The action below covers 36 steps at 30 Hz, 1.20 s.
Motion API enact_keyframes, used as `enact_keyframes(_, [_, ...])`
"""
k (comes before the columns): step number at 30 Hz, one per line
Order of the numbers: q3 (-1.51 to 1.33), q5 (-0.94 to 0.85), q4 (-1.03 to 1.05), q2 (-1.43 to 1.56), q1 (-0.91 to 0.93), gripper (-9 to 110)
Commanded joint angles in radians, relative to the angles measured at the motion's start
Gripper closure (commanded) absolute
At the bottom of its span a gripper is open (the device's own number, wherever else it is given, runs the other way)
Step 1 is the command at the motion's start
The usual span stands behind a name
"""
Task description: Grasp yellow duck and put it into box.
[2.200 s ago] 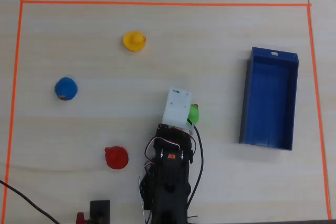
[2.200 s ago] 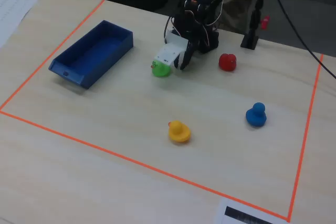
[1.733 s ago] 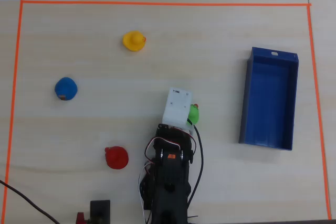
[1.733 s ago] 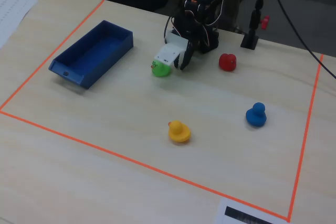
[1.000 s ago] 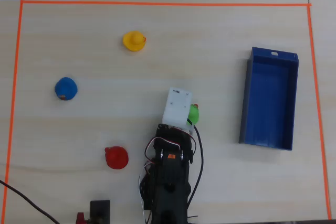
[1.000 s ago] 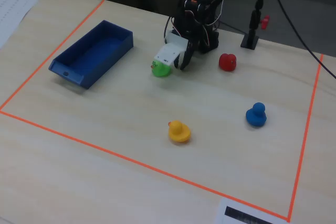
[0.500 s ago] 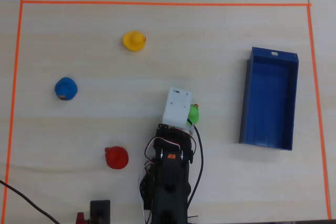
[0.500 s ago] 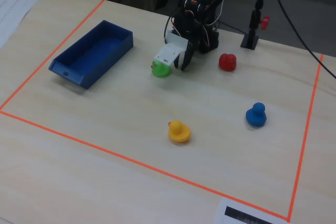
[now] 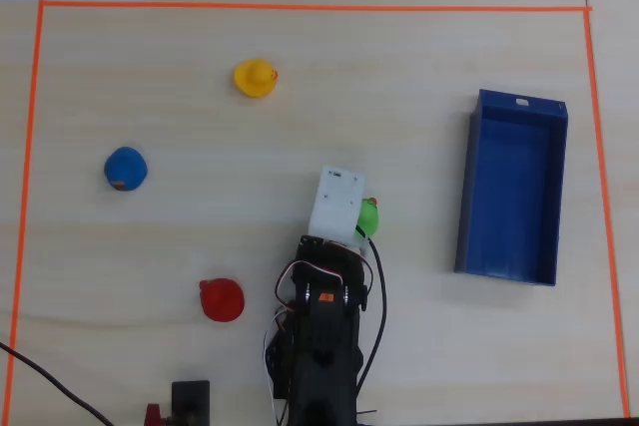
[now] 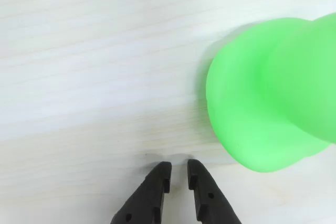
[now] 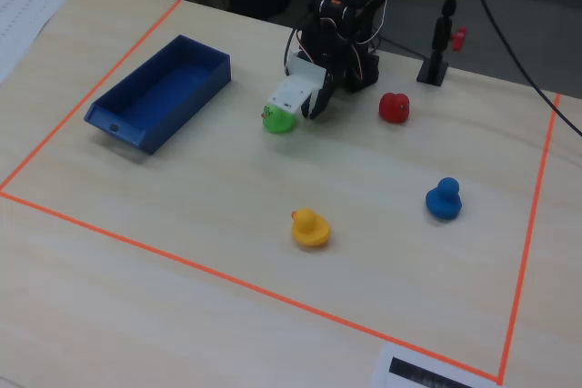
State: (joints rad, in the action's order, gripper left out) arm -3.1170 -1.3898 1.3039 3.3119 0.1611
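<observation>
Yellow duck sits well left of the box in the overhead view, beak toward it. The box's long axis runs top to bottom there. The gripper is nearly closed, empty, beside the green duck.

The black five-joint arm is folded low over its base, its wrist with the white plastic camera housing pitched down toward the tabletop. In the wrist view the black two-finger gripper enters from the bottom edge, its tapered fingertips nearly together with only a narrow gap between them and nothing held, hanging just above the surface.
</observation>
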Motion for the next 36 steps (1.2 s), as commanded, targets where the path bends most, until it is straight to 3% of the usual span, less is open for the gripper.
enact_keyframes(1, [0.029, -0.051, 0.000, -0.006, -0.012, 97])
enact_keyframes(5, [0.314, -0.035, 0.035, -0.178, -0.057, 94])
enact_keyframes(15, [1.091, 0.181, -0.014, -0.904, -0.195, 68])
enact_keyframes(27, [1.308, 0.345, -0.344, -1.496, -0.247, 59])
enact_keyframes(36, [1.502, 0.400, -0.431, -1.767, -0.273, 60])
